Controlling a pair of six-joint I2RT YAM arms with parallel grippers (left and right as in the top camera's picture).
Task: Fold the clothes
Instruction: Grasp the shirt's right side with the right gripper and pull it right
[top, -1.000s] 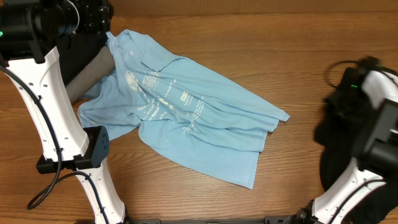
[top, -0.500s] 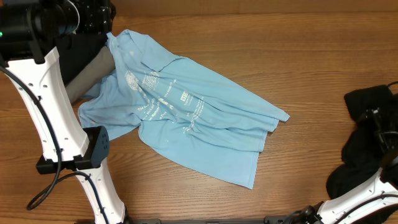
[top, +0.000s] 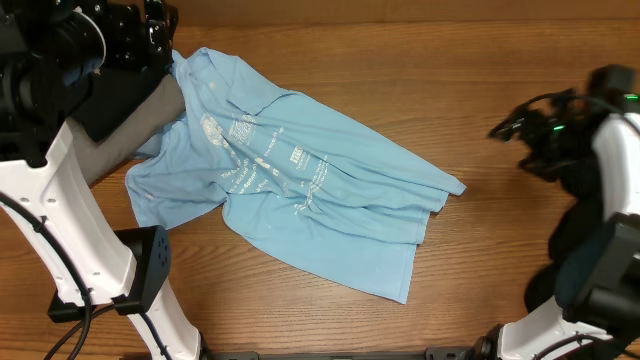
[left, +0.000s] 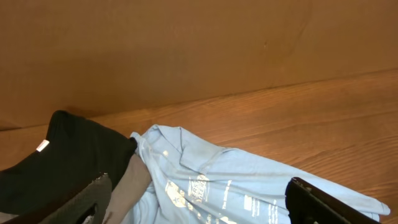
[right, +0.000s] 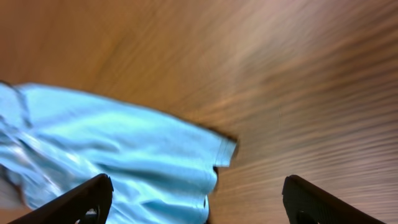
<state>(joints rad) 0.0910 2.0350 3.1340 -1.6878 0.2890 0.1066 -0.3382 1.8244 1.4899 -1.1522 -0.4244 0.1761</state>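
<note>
1. The light-blue T-shirt (top: 300, 190) lies rumpled and unfolded on the wooden table (top: 470, 70). It runs diagonally from upper left to lower right, with the white print facing up. I judge that folding has not begun and the shirt must first be spread flat.

2. The shirt's upper-left end touches a grey garment (top: 150, 120) and a black garment (top: 115, 100). Both are bunched beside the left arm. I cannot tell whether the shirt lies over them or only against them.

3. The left gripper (left: 198, 182) hangs above that upper-left end. Its fingers stand wide apart with nothing between them. The right gripper (right: 196, 180) is over bare wood just beyond the shirt's right-hand tip. It is likewise spread and empty.

4. Hazards from here, as I judge them:
- A pinch at the upper-left end may catch the grey or black cloth as well. Both would then drag with the shirt.
- The fabric is layered and creased. A pinch on a wrinkle instead of a true edge would lift several layers and set a skewed fold.
- The right wrist view is smeared. I cannot place the sleeve edge reliably from it, so a descent now could miss the cloth or strike the table.
- Uneven pulls from the two arms would twist the shirt instead of flattening it.
</note>
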